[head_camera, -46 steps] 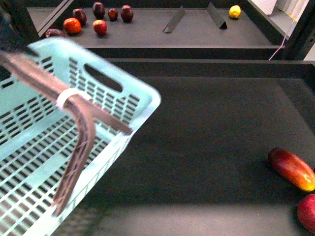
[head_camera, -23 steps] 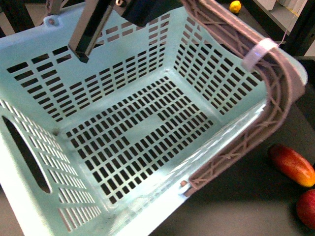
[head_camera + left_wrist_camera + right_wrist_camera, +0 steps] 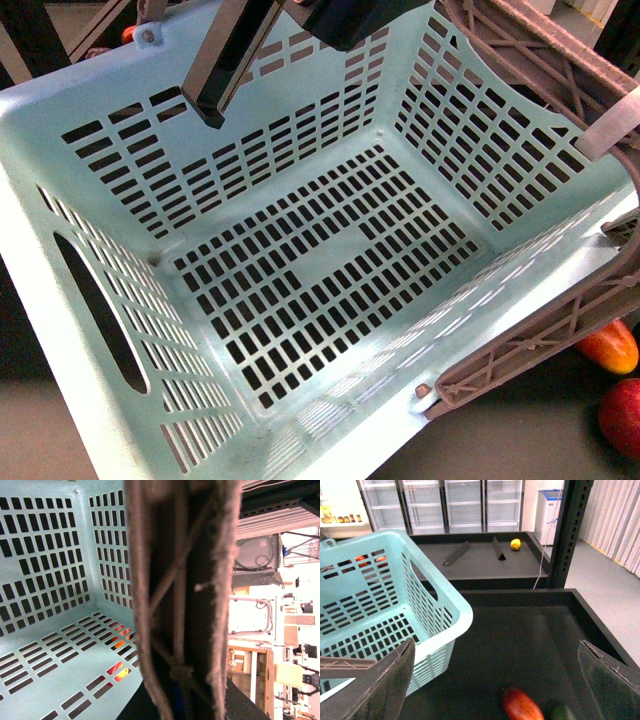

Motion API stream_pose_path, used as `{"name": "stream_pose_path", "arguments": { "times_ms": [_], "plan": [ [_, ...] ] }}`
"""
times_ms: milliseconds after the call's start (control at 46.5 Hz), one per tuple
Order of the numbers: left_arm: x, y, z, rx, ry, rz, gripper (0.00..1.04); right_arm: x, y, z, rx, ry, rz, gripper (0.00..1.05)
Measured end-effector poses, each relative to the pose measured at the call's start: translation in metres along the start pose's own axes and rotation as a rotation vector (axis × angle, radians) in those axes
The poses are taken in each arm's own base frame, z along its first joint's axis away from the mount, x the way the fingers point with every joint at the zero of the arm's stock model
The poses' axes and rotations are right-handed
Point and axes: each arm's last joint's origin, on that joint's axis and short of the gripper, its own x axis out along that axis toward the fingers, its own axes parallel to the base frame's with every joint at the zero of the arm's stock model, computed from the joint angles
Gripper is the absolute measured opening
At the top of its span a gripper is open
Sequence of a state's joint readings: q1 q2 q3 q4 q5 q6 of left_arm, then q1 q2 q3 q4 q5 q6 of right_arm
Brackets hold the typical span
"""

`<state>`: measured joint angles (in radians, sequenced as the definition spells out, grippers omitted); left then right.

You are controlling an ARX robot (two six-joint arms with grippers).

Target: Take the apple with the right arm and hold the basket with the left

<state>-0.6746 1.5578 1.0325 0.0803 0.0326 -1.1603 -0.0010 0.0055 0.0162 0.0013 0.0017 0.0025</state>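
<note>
Plainly, the basket (image 3: 90, 190) fills nearly all of our front view, tipped so that we look straight down onto its slotted floor and walls, with an oval hand hole in the wall toward our left. In the right wrist view it stands over the dark table (image 3: 530, 630). Further back is a second dark shelf (image 3: 485, 562) carrying two slanted dividers (image 3: 457, 553).

The basket's brown lattice handle (image 3: 540, 340) climbs from its pivot on the near rim, passes our right edge and arches back over the top. In the left wrist view that handle runs right across the lens, with the mint walls beside it.

Our left gripper (image 3: 345, 20) shows only as a dark block at the top of the front view, close against the handle. A flat dark bar (image 3: 228, 65) slants down from it over the far wall. Its fingers are clamped on the handle. Our right gripper (image 3: 496, 644) hangs above the table beside the basket, its two fingers (image 3: 380, 685) spread wide and touching nothing.

The elongated fruit (image 3: 610, 347) lies on the table by the basket's near right corner, partly hidden behind the handle. The apple (image 3: 622, 418) sits on the table just beside that fruit, on the side nearer us. It is in the lower right corner of the front view, cut by the edge and outside the basket.

A white tape band (image 3: 608, 128) wraps the handle. A small yellow fruit (image 3: 515, 544) rests on the back shelf near one divider.
</note>
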Motion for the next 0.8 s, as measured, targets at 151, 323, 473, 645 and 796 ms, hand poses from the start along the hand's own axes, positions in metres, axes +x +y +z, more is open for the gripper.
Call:
{"name": "stream_pose_path", "arguments": {
  "times_ms": [151,323,473,645,796],
  "plan": [
    [0.0,0.0,0.0,0.002,0.001,0.0,0.07,0.0,0.0,-0.001,0.033,0.047,-0.034,0.96],
    [0.0,0.0,0.0,0.004,0.002,-0.003,0.07,0.012,-0.017,-0.011,0.305,0.495,-0.336,0.96],
    [0.0,0.0,0.0,0.004,0.0,-0.002,0.07,0.036,-0.044,-0.019,0.372,0.528,-0.391,0.96],
    [-0.001,0.0,0.0,0.004,0.0,-0.002,0.07,0.081,-0.08,-0.044,0.266,0.618,-0.377,0.96],
    [-0.001,-0.001,0.0,0.004,0.001,-0.003,0.07,0.117,-0.091,-0.093,0.145,0.826,-0.284,0.96]
  ]
}}
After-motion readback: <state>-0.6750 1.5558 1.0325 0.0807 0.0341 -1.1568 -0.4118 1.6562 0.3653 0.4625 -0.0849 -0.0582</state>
